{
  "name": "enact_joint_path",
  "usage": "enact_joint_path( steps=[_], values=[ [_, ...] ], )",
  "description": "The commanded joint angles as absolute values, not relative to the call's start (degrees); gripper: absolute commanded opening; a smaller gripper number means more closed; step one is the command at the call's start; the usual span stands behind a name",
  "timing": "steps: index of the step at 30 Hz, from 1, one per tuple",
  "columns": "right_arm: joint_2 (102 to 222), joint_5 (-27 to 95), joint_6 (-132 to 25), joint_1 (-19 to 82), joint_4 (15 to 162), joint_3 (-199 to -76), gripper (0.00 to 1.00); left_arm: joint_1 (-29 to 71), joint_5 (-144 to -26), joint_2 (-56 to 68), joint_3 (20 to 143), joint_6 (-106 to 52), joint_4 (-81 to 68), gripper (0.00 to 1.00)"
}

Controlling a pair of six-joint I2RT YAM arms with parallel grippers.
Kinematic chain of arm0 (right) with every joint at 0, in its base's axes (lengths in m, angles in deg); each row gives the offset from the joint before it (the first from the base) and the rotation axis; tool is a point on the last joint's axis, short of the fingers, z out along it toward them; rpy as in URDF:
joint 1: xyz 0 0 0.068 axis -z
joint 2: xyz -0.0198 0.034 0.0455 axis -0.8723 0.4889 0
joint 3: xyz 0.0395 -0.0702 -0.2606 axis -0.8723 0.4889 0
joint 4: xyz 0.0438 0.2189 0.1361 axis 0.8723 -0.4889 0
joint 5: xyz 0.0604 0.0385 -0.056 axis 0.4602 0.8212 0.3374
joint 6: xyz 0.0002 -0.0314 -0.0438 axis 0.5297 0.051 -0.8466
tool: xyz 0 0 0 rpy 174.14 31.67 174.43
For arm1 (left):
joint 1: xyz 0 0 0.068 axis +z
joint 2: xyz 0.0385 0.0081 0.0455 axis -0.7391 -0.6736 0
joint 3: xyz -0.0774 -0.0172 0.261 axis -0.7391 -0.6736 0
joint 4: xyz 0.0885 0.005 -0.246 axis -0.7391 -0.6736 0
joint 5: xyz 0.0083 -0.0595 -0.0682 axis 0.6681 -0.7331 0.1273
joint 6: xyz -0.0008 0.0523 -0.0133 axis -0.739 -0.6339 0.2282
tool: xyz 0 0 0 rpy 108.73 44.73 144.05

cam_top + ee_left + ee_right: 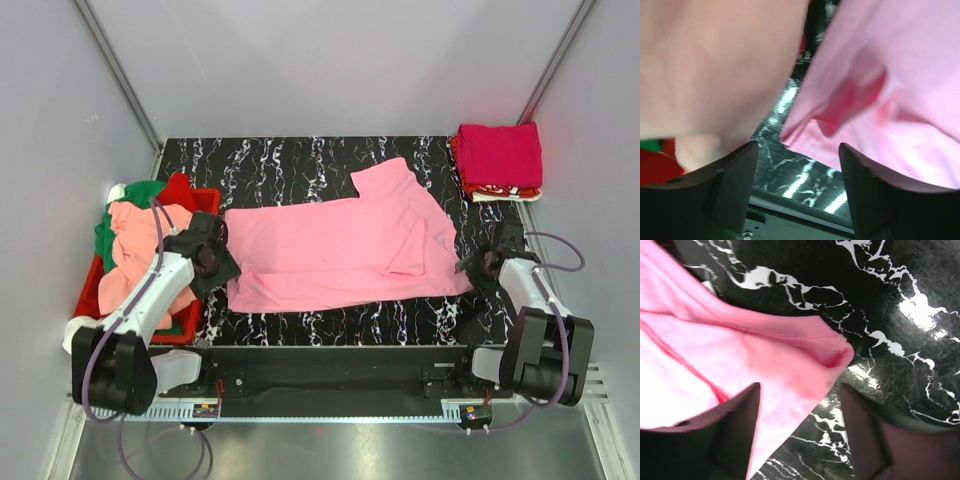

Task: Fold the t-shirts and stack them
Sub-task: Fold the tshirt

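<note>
Soft, limp and light: take pink shirt, mid-frame, by lower-edge corners. Left gripper and right gripper spread apart, empty, beside those corners.

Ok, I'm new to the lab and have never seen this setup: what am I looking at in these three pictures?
The overhead picture looks down from behind two small robot arms bolted to the near edge of a black marbled table. Each ends in a two-finger claw: the left gripper and the right gripper. The other two pictures come from cameras on the wrists, so the dark shapes at the bottom are each claw's own fingers. A pink t-shirt lies spread between the arms. A red crate on the left holds unfolded shirts; a folded stack sits far right. Both claws stand open at the shirt's edges, holding nothing.
</note>
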State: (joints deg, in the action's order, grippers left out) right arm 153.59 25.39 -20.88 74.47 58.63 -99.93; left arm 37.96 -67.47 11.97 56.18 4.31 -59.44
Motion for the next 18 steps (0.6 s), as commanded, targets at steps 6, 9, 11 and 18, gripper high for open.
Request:
enact_joint_path(
  steps=[6,9,11,18],
  values=[
    [143.62,29.77,-22.26,74.71,57.35,-103.81,0.77,33.88,-69.60,11.73,64.56,-1.60,-51.16,0.68],
    [144.22,34.60,-23.40,74.53,60.25,-104.33,0.73,31.58,-68.09,5.21,65.19,-0.73,-50.89,0.64],
    [147.98,36.11,-24.02,74.27,61.39,-105.91,0.71,29.99,-67.65,2.40,64.05,0.68,-50.37,0.63],
    [158.28,38.41,-26.83,70.58,63.68,-112.06,0.67,28.93,-64.92,4.93,56.58,1.83,-47.65,0.65]
  ],
)
